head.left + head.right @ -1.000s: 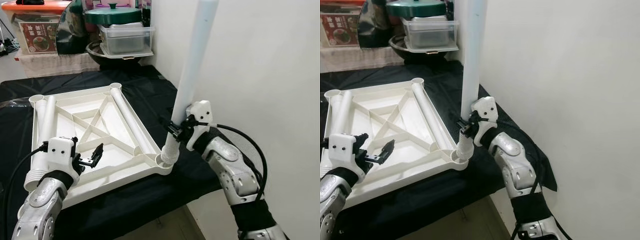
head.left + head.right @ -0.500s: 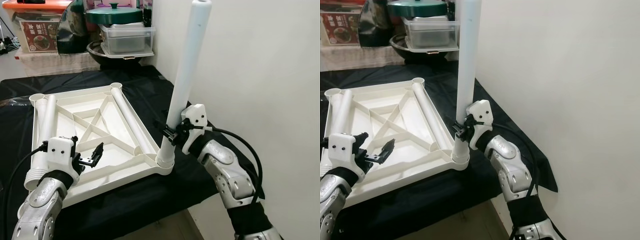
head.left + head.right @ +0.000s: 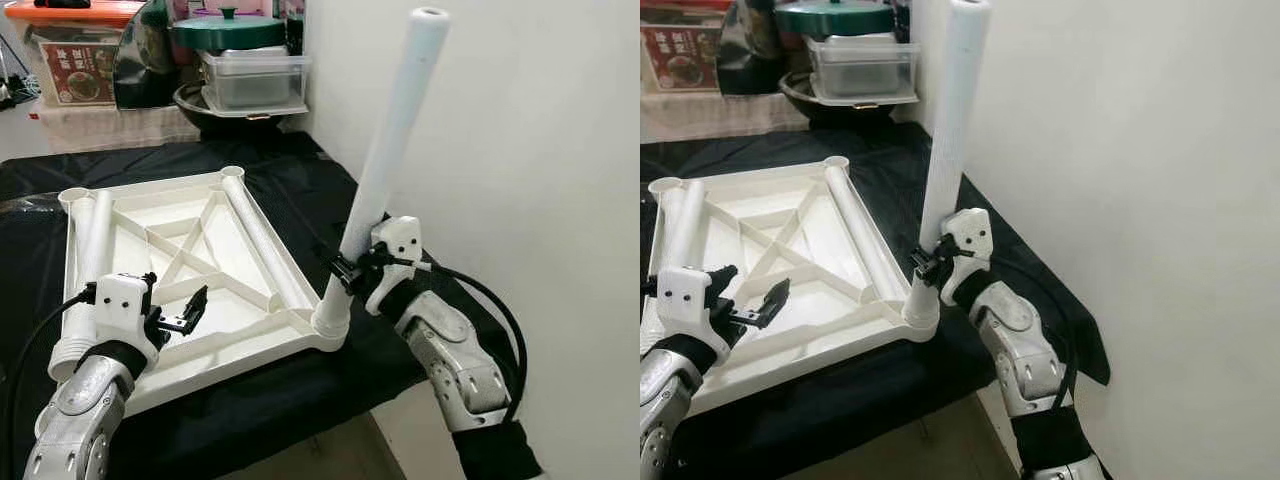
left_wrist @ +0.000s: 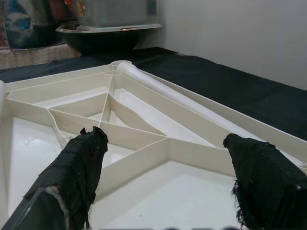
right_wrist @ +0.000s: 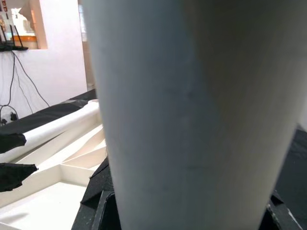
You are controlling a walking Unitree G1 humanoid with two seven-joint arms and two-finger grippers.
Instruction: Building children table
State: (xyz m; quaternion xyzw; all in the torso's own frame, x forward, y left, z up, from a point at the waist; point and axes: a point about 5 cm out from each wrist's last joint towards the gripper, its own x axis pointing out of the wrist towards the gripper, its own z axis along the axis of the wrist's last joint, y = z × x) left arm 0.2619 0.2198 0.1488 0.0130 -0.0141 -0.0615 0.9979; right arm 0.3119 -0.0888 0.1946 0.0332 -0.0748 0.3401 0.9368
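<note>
We see the right gripper (image 3: 352,268) pinching a tilted leg (image 3: 385,165) seated in the tabletop (image 3: 170,290) corner, left gripper (image 3: 182,316) spread.

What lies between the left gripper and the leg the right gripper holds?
Left eye view: ribbed tabletop underside and a loose leg lying on it, between left gripper and held leg.

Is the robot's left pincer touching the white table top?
Apart. In the left wrist view the left pincer hangs open above the upside-down table top, with its ribs showing clear below and between the two black fingers.
</note>
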